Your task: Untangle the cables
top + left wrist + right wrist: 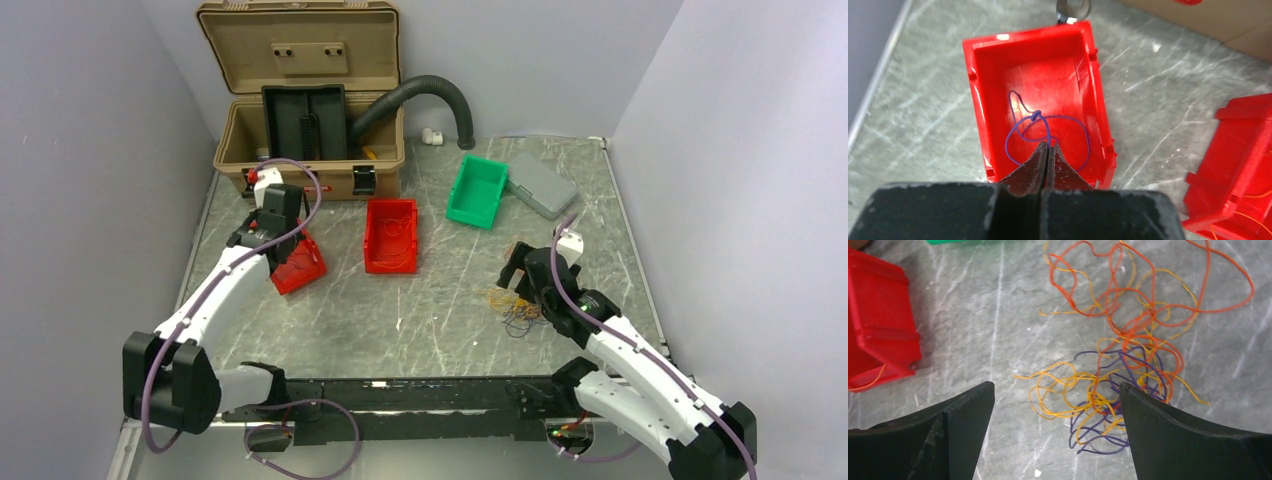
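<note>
Now poises left jaws pinched over the red bin (977, 100) isolating one purple wire (1036, 116); spreads right jaws wide over tangled cables (1128, 352) to straddle one.

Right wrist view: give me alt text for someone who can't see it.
A loose tangle of thin orange, yellow and purple cables lies on a grey marbled table. The right claw stands wide open at the bottom, framing the tangle's near edge. A red bin sits at the left edge.
</note>
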Motion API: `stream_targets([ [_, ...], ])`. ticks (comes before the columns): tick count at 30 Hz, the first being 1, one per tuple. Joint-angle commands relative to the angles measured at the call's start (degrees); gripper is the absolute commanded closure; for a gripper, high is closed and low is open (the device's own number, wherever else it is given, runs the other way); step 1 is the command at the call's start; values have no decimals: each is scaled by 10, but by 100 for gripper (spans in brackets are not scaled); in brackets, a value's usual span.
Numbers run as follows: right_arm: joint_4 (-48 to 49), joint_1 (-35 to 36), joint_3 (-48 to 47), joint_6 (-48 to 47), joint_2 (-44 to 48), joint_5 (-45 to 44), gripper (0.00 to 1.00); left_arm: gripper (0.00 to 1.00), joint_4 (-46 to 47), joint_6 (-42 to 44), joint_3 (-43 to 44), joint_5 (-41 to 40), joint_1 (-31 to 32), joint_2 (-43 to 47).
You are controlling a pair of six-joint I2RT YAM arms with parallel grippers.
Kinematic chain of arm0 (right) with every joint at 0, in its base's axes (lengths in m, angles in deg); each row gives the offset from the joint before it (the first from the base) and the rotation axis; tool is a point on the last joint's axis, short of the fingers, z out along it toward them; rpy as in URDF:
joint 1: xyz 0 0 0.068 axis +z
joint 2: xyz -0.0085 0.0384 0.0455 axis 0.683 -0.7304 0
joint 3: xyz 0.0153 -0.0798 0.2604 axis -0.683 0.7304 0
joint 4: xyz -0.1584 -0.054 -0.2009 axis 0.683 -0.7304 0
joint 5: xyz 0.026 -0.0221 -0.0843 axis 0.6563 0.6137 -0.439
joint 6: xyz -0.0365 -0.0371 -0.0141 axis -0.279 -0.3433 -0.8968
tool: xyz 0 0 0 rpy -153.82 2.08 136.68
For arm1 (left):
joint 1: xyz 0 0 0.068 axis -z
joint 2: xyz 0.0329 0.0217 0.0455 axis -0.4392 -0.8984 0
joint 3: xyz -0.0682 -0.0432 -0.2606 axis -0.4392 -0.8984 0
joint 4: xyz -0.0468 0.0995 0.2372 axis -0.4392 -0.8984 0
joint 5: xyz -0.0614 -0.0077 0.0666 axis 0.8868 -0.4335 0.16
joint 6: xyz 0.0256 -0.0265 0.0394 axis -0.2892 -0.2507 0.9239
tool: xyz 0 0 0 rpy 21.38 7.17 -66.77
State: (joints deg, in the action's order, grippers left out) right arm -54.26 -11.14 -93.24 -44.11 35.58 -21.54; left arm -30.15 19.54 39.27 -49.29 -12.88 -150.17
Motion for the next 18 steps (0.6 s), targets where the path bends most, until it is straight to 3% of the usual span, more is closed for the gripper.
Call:
stream_targets([
  [1,-49,-15,7,35,23,1,4,100,52,-110,-34,-28,-4,-26],
  [2,-54,-16,9,36,31,1,4,99,58,-122,-45,-27,-7,-31],
  [4,-58,-17,14,32,46,3,4,85,79,-135,-60,-15,-18,-33],
  [6,-63,-19,18,37,52,4,4,62,94,-121,-62,-6,-21,-30],
  [10,-87,-49,20,54,27,24,4,29,93,-66,-30,29,-21,-2],
  [14,-81,-94,24,43,-1,68,14,10,78,2,10,89,-20,30],
  [18,-82,-112,25,59,-28,76,24,1,14,31,43,119,-18,52],
])
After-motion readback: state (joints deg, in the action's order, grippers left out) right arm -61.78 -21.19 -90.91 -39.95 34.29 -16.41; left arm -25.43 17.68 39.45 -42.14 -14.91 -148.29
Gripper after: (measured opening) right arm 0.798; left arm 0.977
